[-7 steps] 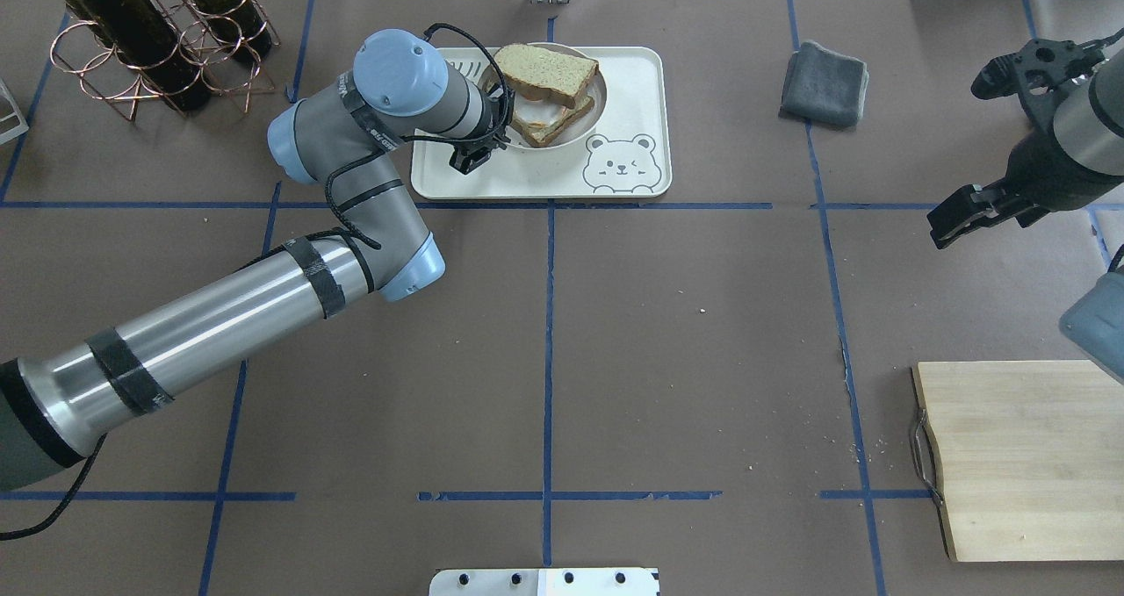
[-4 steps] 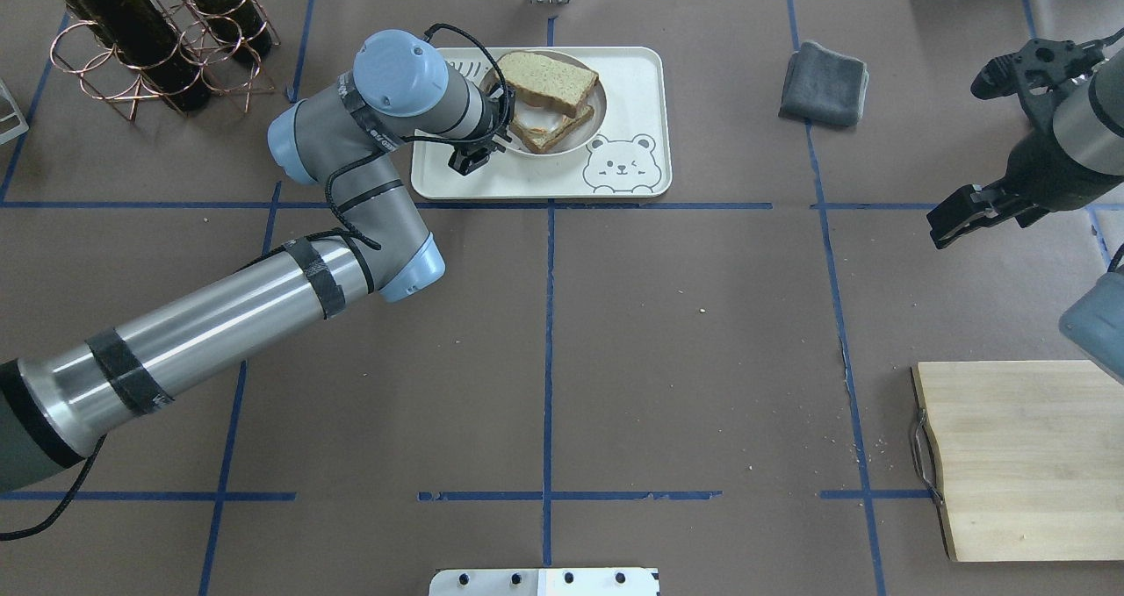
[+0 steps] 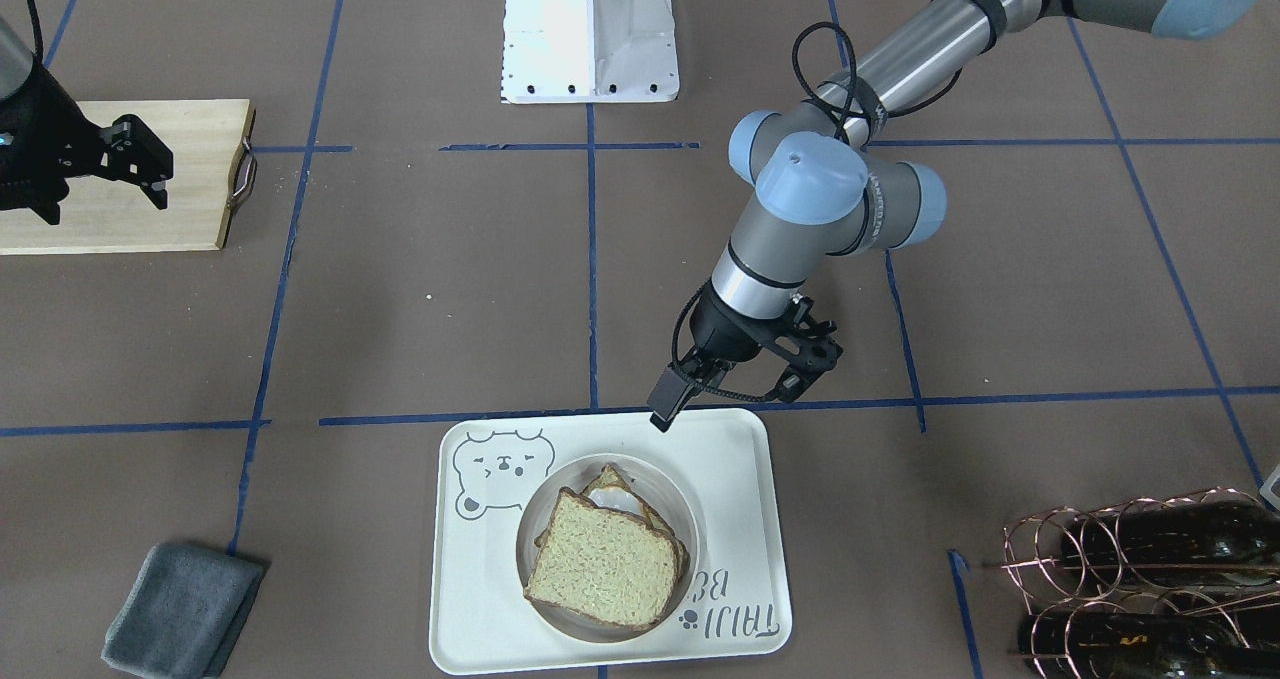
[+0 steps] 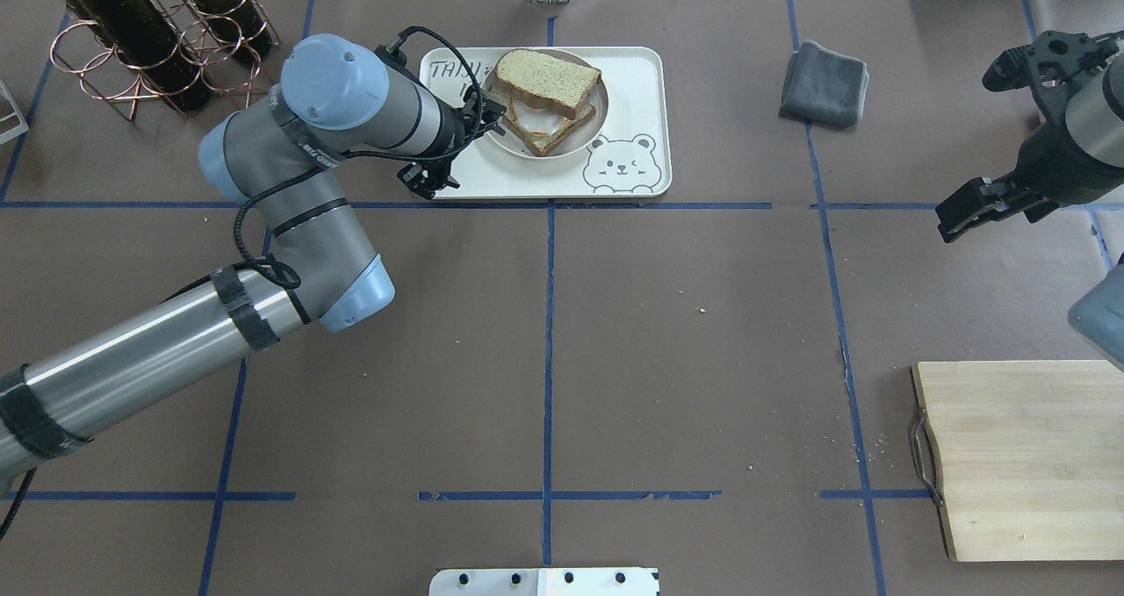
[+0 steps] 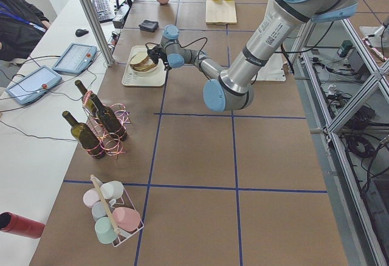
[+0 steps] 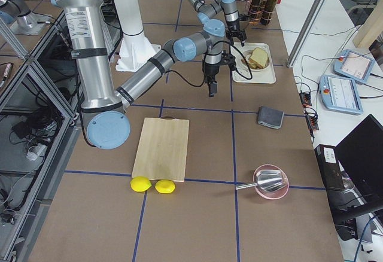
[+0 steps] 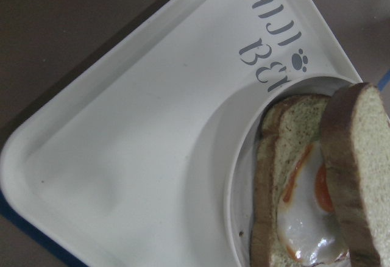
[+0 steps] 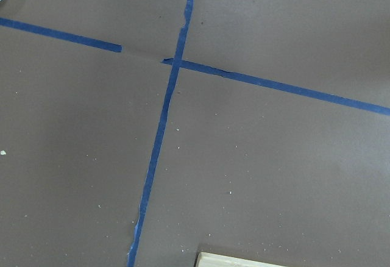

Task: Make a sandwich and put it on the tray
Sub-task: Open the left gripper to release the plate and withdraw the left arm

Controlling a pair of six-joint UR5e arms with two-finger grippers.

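Observation:
The sandwich [image 4: 546, 82], two tan slices with a fried egg between, lies in its small round white dish [image 4: 584, 144] on the cream tray [image 4: 632, 78] with the bear drawing. The sandwich [image 3: 600, 564], the dish [image 3: 660, 484] and the tray [image 3: 480, 579] also show in the front-facing view. My left gripper [image 4: 454, 144] is open and empty, raised over the tray's left near corner, apart from the dish [image 7: 234, 175]. In the front-facing view the left gripper [image 3: 735, 391] is just beyond the tray's edge. My right gripper [image 4: 957, 214] is open and empty, far right, above bare table.
A grey folded cloth [image 4: 824, 84] lies right of the tray. A wooden cutting board [image 4: 1023, 460] is at the near right. A copper rack with wine bottles [image 4: 149, 34] stands at the far left. Two lemons [image 6: 149, 185] and a pink bowl [image 6: 270, 182] lie further right than the board.
The dish with the sandwich has settled on the tray. My left gripper has left the dish's rim and drawn back left, towards the tray's corner. The right arm has barely moved.

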